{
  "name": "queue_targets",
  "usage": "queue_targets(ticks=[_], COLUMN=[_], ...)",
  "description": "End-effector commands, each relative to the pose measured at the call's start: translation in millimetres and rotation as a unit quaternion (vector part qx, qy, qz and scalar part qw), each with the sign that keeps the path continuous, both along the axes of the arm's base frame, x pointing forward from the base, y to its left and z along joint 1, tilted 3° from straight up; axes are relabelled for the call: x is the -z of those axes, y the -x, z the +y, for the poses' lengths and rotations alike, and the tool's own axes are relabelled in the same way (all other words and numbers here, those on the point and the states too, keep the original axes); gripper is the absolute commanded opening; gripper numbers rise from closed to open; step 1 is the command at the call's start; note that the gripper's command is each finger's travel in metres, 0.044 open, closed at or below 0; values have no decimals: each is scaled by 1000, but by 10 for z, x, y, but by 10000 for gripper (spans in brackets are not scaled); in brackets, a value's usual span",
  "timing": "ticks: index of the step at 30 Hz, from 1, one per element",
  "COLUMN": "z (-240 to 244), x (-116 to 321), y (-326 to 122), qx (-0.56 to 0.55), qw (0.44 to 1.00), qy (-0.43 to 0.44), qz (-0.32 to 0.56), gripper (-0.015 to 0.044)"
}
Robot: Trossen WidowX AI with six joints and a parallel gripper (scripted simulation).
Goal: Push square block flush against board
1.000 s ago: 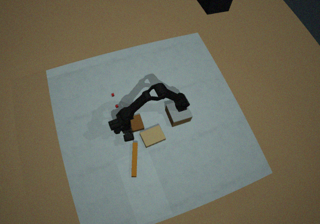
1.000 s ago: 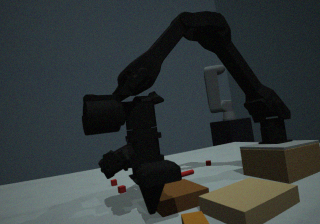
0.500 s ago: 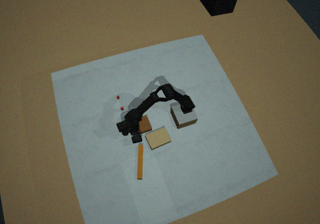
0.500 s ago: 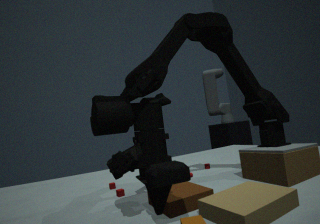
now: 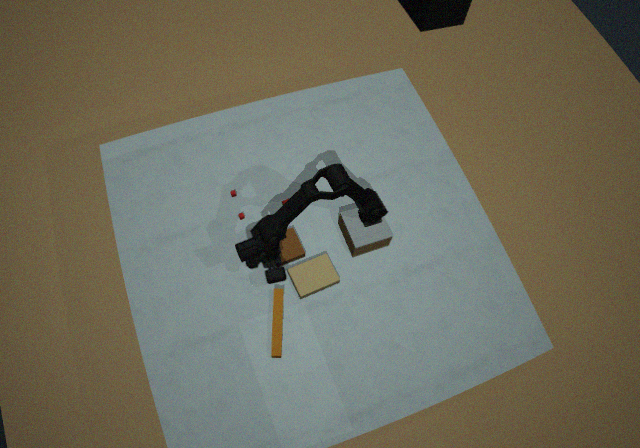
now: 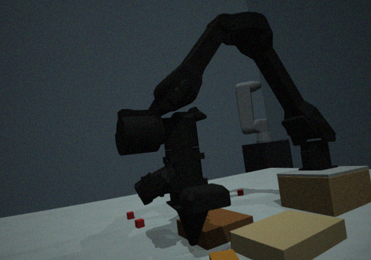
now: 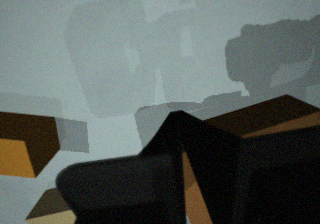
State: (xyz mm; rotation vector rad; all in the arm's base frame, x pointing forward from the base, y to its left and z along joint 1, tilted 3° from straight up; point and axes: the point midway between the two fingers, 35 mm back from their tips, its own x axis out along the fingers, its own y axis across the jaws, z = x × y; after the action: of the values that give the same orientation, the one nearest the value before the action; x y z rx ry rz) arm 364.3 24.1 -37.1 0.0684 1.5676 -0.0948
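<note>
The brown square block (image 5: pixel 292 244) (image 6: pixel 224 219) (image 7: pixel 265 115) lies flat, partly hidden by my arm and gripper. The pale tan board (image 5: pixel 313 274) (image 6: pixel 287 228) (image 7: pixel 55 217) lies flat beside it, towards the orange bar. Block and board are very close, with facing sides roughly parallel; I cannot tell whether they touch. My gripper (image 6: pixel 193 243) (image 7: pixel 176 116) is shut and empty, pointing down, its tips low beside the block on the side away from the pedestal. It looks against or very near the block; contact is unclear. In the top view the tips are hidden.
An orange bar (image 5: pixel 277 321) (image 6: pixel 223 255) (image 7: pixel 15 159) lies near the board's corner. Two small red cubes (image 5: pixel 233 193) (image 6: pixel 130 215) lie beyond the block. A third red cube (image 6: pixel 240 192) is farther back. My arm stands on a pedestal (image 5: pixel 361 234) (image 6: pixel 305 191) close to the board.
</note>
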Motion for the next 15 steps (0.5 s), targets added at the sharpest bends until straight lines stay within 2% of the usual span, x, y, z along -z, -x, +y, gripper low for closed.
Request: queue_targets(ticks=[1, 15], z=[-6, -22], x=[3, 0], y=[15, -213], qx=[2, 2], qw=[1000, 1000], qy=[1, 1], qz=[2, 1], gripper=[0, 0])
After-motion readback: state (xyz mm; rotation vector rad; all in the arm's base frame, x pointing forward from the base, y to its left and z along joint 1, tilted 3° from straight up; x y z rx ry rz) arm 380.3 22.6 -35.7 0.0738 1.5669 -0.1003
